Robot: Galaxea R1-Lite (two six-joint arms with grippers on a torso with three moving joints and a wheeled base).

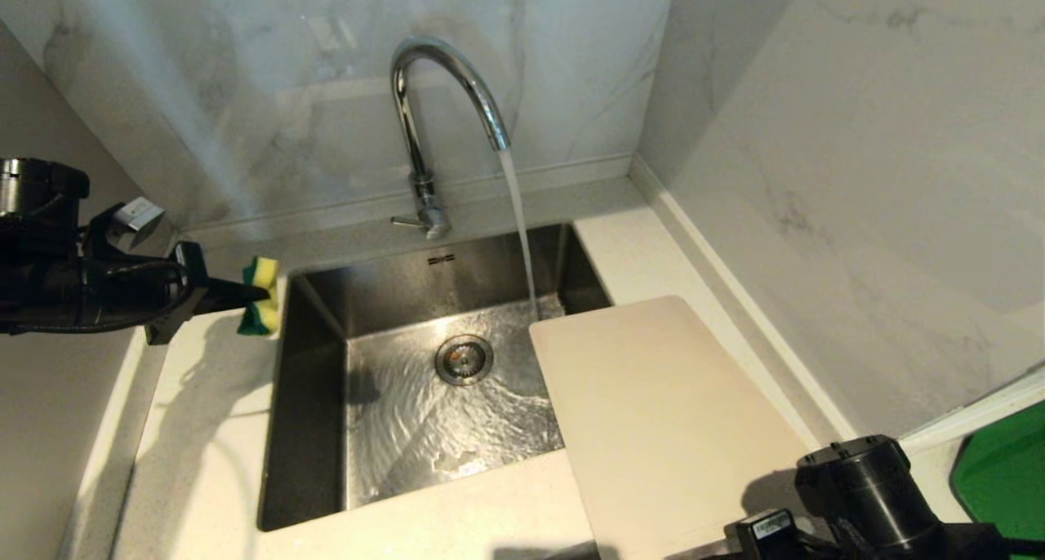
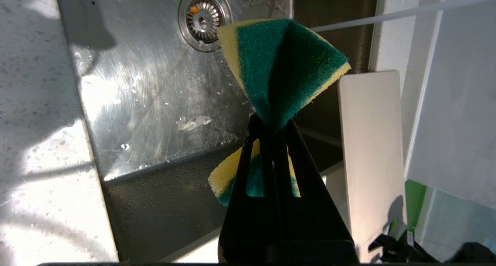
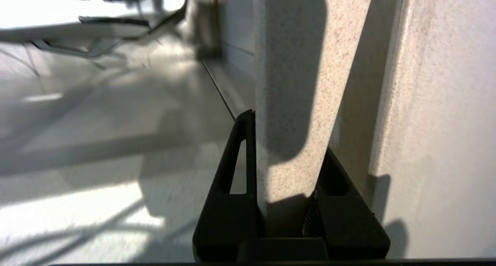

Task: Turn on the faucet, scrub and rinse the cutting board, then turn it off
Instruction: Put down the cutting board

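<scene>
Head view: the faucet (image 1: 424,127) runs into the sink (image 1: 314,429); the board (image 1: 653,429) lies on the counter, its far corner over the basin. A white label on the right arm is unreadable. Left wrist view: the left gripper (image 2: 271,126) pinches a sponge (image 2: 279,64). Right wrist view: the right gripper (image 3: 286,142) grips the board's edge (image 3: 290,103).

Faucet (image 1: 433,119) running; cream cutting board (image 1: 653,413) overhangs sink.

Cutting board (image 1: 661,413) right of sink (image 1: 314,397)
</scene>
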